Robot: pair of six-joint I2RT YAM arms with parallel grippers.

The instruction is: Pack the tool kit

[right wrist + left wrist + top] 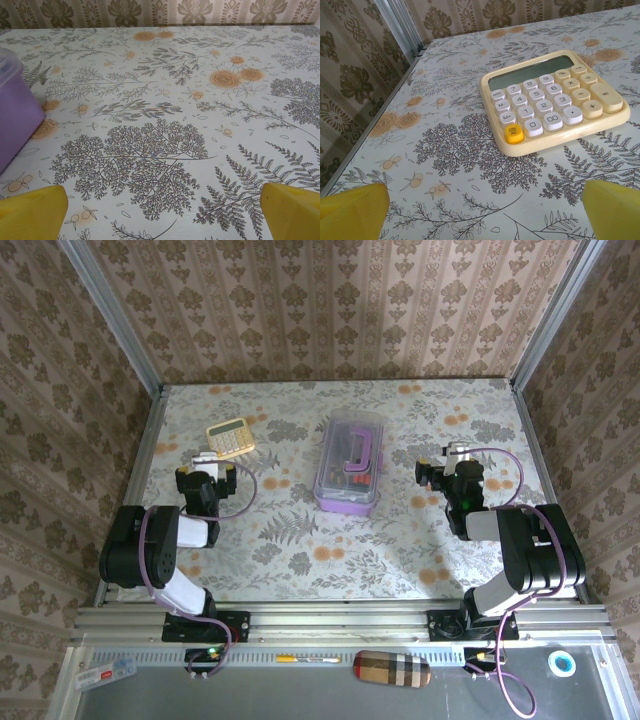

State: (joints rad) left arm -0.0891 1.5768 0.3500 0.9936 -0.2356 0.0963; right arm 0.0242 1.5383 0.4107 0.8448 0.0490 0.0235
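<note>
Floral tabletop [300, 540], centre frame: purple tool kit [348, 463] — rigid, slick, light I judge, I'd take its top handle [351, 448] — left gripper [482, 212] and right gripper [162, 210] flanking, jaws wide apart, empty.

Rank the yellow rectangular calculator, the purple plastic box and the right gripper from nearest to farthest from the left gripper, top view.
1. Yellow rectangular calculator, just ahead of the left gripper.
2. Purple plastic box, at centre.
3. Right gripper, far right side.
</note>
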